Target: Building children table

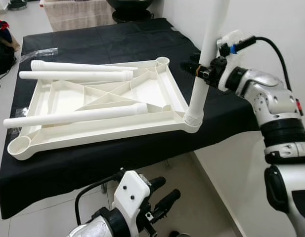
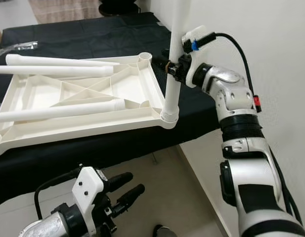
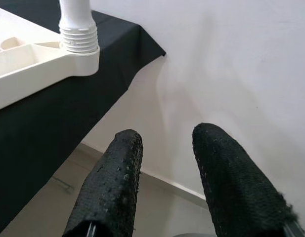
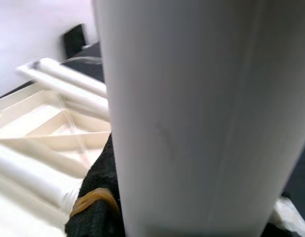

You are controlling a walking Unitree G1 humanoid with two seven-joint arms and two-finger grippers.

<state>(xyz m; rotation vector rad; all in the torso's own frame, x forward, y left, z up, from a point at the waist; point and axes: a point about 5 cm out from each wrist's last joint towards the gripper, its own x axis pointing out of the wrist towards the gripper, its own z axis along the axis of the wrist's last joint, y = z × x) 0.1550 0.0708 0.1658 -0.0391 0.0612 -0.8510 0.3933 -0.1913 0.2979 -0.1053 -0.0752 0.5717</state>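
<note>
Right tool grips an upright white table leg seated in the corner socket of an upturned children's tabletop.

The cream tabletop lies ribbed underside up on a counter draped in black cloth, its near right corner at the counter's edge beside a white wall. The held leg stands tilted slightly, its threaded end in that corner socket, the right tool's black fingers closed around it partway up the shaft. Three loose legs lie flat across the tabletop, two side by side at the far side and one nearer. The left tool is held out in front of the counter's front edge over the tiled floor, its two fingers parted narrowly and holding nothing.
</note>
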